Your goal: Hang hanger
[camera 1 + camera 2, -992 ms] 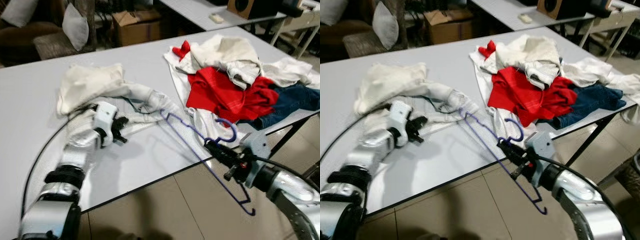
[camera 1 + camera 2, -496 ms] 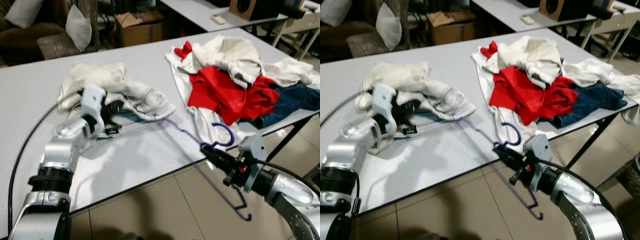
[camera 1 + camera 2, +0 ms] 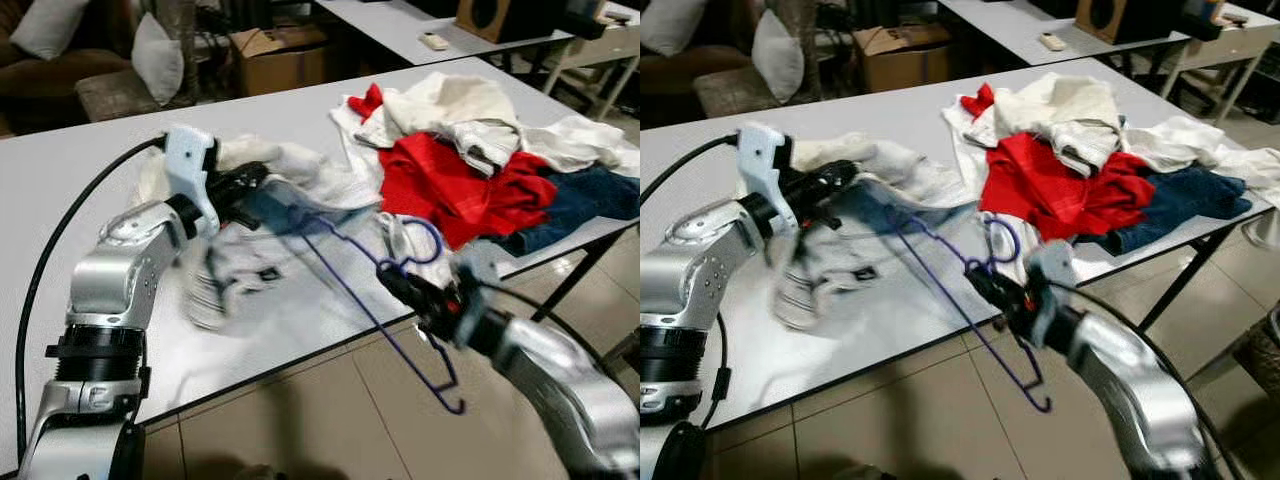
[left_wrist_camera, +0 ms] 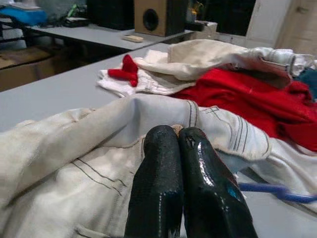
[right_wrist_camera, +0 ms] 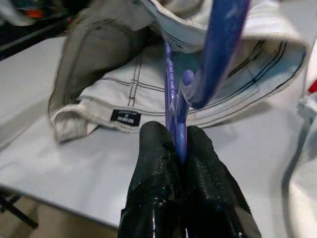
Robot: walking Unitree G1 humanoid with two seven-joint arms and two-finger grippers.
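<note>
Since a moment ago, we lift the white garment (image 3: 290, 185) off the desk (image 3: 60, 190), left jaws pinching it; right jaws pinch the hanger (image 3: 345, 285), feeding it inside.

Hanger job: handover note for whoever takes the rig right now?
Left end effector: shut on the white garment, holding its edge up off the table.
Right end effector: shut on the purple hanger near the hook; one end points into the garment, the other hangs past the table edge.
Clothes pile sits on the table's right side.
Done: both items gripped, hanger tip at the garment opening.
Left: work the hanger fully inside the garment, then hang it.
</note>
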